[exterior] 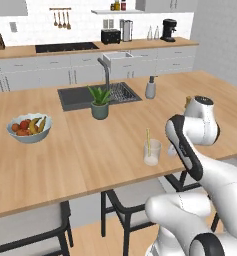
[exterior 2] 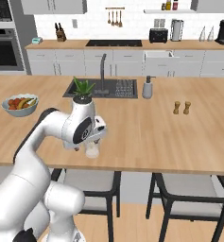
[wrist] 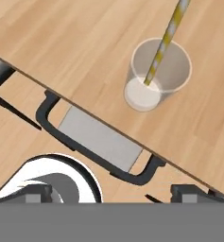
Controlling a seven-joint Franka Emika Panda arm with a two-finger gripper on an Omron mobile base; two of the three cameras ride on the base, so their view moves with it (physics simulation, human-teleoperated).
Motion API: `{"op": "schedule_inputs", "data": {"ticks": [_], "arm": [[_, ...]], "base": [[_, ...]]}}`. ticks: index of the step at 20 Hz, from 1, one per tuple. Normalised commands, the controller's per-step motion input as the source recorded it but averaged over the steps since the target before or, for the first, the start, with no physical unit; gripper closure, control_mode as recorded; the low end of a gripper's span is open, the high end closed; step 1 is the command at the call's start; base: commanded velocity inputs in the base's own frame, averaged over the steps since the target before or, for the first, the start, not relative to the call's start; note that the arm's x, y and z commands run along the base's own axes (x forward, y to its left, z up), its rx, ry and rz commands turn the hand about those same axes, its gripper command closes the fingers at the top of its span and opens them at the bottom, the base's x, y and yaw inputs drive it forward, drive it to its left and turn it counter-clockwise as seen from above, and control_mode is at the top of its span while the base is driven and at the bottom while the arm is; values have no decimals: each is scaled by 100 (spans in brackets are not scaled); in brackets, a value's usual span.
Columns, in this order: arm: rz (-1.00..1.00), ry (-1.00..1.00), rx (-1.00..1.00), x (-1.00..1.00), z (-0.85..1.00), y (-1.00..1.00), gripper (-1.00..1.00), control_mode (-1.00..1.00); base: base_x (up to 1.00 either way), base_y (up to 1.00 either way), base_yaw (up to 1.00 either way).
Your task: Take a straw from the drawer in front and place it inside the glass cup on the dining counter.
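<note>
straw (wrist: 166, 40): standing inside the glass cup, lower end on the cup floor, leaning against the rim; yellow-and-white striped in the hand view; top runs out of the frame. In the left base view the straw (exterior: 148, 140) pokes up above the cup's rim.
glass cup (wrist: 157, 75): upright on the dining counter, near the counter's front edge; clear, frosted base. Left base view: cup (exterior: 152, 152) just left of the arm's wrist. Right base view: cup (exterior 2: 91, 150) partly hidden under the hand.
dining counter (exterior: 90, 145): light wood island; cup sits on the edge nearest the robot.
gripper (wrist: 111, 193): fingers spread wide apart, nothing between them; the two dark tips at the bottom of the hand view, one far left, one far right.
fingers (wrist: 189, 193) vs straw: well apart, no contact; cup and straw lie ahead of the tips, toward the right-hand one, not between them.
fingers vs cup: not touching; counter edge and a stool seat lie between them in the hand view.
stool (wrist: 99, 142): grey seat, black frame, below the counter edge, right ahead of the tips.
other on counter: fruit bowl (exterior: 29, 127), plant pot (exterior: 99, 102), soap dispenser (exterior: 150, 88), dark sink (exterior: 97, 95); all well away from the cup.
drawer: can't tell from these views.
</note>
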Motion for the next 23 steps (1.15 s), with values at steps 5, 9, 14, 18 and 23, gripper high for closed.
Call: {"op": "schedule_inputs", "data": {"ticks": [5,9,14,18,23], "arm": [[-12,15,-2,-9,-56,-59,-100,-100],[-16,7,-2,0,-43,-71,-100,-100],[-25,2,-1,-12,-26,-80,-100,-100],[-27,0,0,-42,-2,-79,-100,-100],[-25,-1,0,-57,2,-68,-100,-100]], "base": [[0,0,0],[0,0,0],[0,0,0],[0,0,0],[0,0,0]]}}
